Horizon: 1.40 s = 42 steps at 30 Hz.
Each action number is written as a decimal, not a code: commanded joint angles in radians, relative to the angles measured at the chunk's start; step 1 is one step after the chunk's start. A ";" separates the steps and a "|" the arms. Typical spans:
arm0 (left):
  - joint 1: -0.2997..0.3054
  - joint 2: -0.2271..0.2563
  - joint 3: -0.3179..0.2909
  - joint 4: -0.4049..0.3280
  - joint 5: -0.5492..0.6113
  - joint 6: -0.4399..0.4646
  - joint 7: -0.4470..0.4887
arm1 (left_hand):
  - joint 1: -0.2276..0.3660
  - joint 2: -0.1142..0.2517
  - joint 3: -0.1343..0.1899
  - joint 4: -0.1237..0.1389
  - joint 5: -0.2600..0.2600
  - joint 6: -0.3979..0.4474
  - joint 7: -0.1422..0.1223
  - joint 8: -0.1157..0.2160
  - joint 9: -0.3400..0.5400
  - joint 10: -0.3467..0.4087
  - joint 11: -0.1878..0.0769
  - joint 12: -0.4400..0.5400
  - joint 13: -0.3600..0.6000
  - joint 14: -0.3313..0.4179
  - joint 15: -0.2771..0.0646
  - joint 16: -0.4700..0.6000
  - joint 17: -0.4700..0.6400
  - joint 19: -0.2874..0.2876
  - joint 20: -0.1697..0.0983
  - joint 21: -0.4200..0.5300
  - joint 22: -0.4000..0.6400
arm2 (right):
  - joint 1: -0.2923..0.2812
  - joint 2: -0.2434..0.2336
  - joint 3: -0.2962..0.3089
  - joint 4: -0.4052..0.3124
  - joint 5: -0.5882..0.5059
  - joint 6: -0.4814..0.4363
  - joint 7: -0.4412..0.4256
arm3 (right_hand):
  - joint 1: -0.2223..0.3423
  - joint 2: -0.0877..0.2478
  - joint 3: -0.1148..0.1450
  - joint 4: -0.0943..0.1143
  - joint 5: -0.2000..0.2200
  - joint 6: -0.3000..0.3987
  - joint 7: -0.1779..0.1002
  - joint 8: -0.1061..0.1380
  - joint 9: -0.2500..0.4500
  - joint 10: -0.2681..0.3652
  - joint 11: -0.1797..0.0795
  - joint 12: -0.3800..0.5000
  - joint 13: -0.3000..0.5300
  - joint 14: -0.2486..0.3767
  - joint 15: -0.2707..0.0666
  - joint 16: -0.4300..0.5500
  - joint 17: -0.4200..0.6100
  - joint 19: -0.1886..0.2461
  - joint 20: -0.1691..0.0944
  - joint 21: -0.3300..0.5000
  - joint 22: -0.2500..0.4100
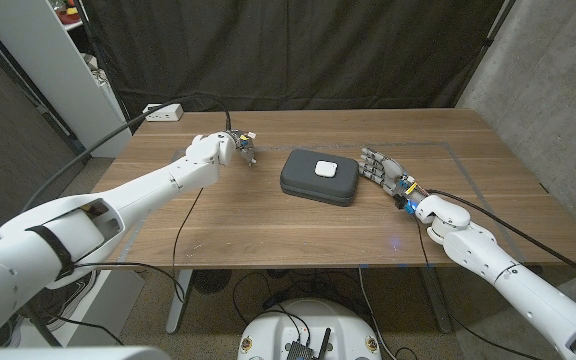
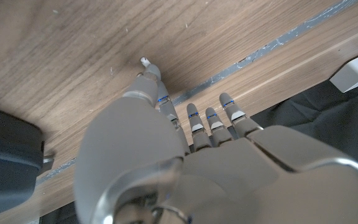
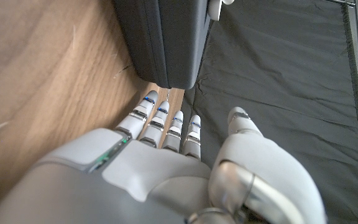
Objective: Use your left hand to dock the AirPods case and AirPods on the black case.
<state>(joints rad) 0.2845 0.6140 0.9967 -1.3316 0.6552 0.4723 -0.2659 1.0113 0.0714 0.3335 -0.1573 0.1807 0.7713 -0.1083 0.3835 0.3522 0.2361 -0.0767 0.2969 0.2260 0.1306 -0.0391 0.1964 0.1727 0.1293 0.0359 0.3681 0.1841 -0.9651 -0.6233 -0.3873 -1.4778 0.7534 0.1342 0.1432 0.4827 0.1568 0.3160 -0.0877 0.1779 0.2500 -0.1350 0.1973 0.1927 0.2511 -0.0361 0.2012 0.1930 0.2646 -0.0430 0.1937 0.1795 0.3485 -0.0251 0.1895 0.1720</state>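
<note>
Resting: smooth white case (image 1: pixel 325 168), rounded black case (image 1: pixel 320 177)

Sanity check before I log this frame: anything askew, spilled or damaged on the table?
Nothing stands out. The black case lies flat mid-table with the white AirPods case square on its lid. The left hand holds nothing; the right hand stands beside the black case.

L arm stretched fwd, left robot hand (image 1: pixel 240 145) fingers (image 2: pixel 194 121) straight, apart, holding nothing. R arm bent inward, right robot hand (image 1: pixel 386 170) open, fingers (image 3: pixel 160 118) extended together.
</note>
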 commanded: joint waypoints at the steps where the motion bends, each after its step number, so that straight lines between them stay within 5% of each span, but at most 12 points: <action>1: 0.003 -0.008 0.013 0.013 -0.008 -0.011 0.011 | 0.019 0.001 -0.007 0.003 0.000 0.032 0.006 0.019 0.014 0.012 -0.001 0.006 0.004 0.011 -0.062 0.000 -0.001 0.009 0.002 -0.005 0.005 | -0.020 0.000 0.007 -0.007 0.001 0.024 -0.004 | -0.008 0.001 0.004 0.004 0.004 0.009 -0.002 0.005 0.005 0.008 0.003 0.003 0.006 0.009 -0.081 0.005 0.002 0.007 0.006 0.004 -0.001; 28: 0.110 0.101 -0.083 -0.334 0.033 0.170 -0.011 | 0.017 0.003 -0.034 0.013 -0.004 0.068 0.027 0.060 0.065 0.026 0.000 0.004 0.009 0.028 -0.065 -0.004 -0.001 0.021 0.010 -0.009 0.008 | -0.039 0.015 -0.007 -0.022 -0.006 0.034 -0.017 | -0.011 0.001 0.011 0.001 0.004 0.008 -0.001 0.003 0.005 0.008 0.003 0.001 0.006 0.010 -0.081 0.002 0.000 0.006 0.008 0.004 -0.001; 42: 0.177 0.128 -0.194 -0.438 -0.083 0.085 0.048 | 0.017 0.011 -0.042 0.013 -0.005 0.065 0.032 0.070 0.089 0.037 0.003 0.003 0.009 0.038 -0.063 -0.005 -0.001 0.023 0.018 -0.012 0.009 | -0.069 0.022 -0.014 -0.050 -0.023 0.059 -0.043 | -0.011 0.001 0.014 -0.003 0.005 0.008 -0.001 0.002 0.004 0.009 0.001 0.000 0.006 0.010 -0.081 0.001 0.000 0.005 0.008 0.003 -0.001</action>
<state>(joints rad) 0.4115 0.7218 0.8837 -1.6861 0.6550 0.6130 -0.2613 1.0256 0.0751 0.2949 -0.1464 0.1799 0.8338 -0.0818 0.4448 0.4347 0.2665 -0.0755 0.2969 0.2302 0.1610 -0.0410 0.1916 0.1727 0.1498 0.0454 0.3603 0.1886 -1.0125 -0.6052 -0.3958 -1.5063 0.7438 0.1766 0.1186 0.4828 0.1569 0.3220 -0.0885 0.1779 0.2499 -0.1350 0.1973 0.1927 0.2511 -0.0362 0.2012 0.1980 0.2646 -0.0429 0.1937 0.1767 0.3499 -0.0199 0.1876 0.1695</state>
